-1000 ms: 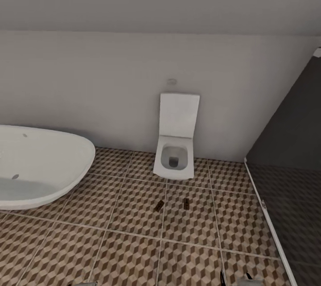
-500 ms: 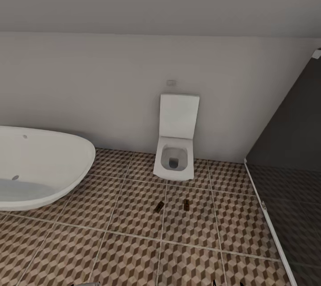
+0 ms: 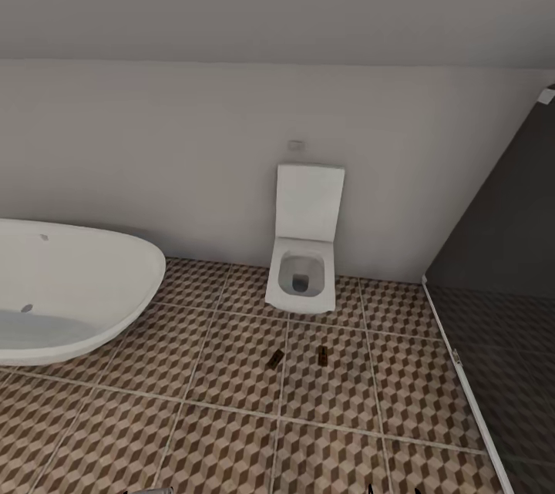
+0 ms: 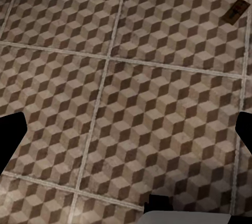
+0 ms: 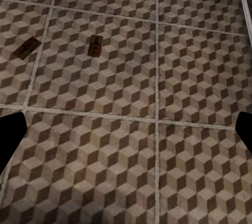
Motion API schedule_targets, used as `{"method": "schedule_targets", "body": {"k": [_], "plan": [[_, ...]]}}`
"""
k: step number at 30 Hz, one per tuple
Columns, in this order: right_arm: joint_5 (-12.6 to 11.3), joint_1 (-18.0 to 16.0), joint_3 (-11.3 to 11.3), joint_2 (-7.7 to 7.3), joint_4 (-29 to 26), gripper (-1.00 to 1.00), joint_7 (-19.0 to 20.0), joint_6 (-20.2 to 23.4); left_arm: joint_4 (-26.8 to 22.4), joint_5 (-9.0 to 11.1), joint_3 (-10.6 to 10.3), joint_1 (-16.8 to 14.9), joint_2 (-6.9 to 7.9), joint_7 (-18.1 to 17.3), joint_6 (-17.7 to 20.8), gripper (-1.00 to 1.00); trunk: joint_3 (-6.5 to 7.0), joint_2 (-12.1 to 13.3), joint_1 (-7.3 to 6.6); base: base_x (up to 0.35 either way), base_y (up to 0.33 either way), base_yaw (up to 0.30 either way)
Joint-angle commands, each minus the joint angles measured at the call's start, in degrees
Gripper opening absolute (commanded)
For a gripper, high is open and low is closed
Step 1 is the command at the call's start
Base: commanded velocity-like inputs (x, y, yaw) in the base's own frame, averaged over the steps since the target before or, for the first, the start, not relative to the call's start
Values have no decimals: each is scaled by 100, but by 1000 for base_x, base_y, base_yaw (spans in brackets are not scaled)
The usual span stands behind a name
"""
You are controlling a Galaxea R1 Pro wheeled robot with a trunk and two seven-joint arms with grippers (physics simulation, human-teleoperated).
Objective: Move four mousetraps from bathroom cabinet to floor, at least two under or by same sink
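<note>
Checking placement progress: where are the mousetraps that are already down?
Head view: two mousetraps lie side by side, apart, on the bathroom floor, just in front of the toilet, right of the bathtub.

The white oval bathtub runs off the head view's left edge. The two small tan wooden mousetraps on the cube-patterned tile floor are too small there to show wire parts. In the wrist views, dark finger edges are cut by the frame — their spread cannot be judged.
</note>
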Motion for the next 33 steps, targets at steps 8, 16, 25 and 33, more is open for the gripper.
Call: {"method": "schedule_targets", "body": {"k": [8, 16, 25, 33], "plan": [[-23, -4, 50, 2, 4, 100, -26, -11, 18, -5, -52, -8, -3, 42, -26, 100, 16, -10, 3, 0, 0, -132], [-23, -4, 50, 2, 4, 100, -25, -7, 18, -5, -50, -8, -3, 42, -26, 100, 61, -10, 3, 0, 0, -228], [-23, -4, 50, 9, 4, 100, -31, 6, 18, -5, -51, -8, -3, 42, -26, 100, 114, -10, 3, 0, 0, -217], [-22, -4, 50, 14, -1, 100, -29, 131, 18, -5, -49, -8, -3, 42, -29, 100, 132, -10, 3, 0, 0, -76]]}}
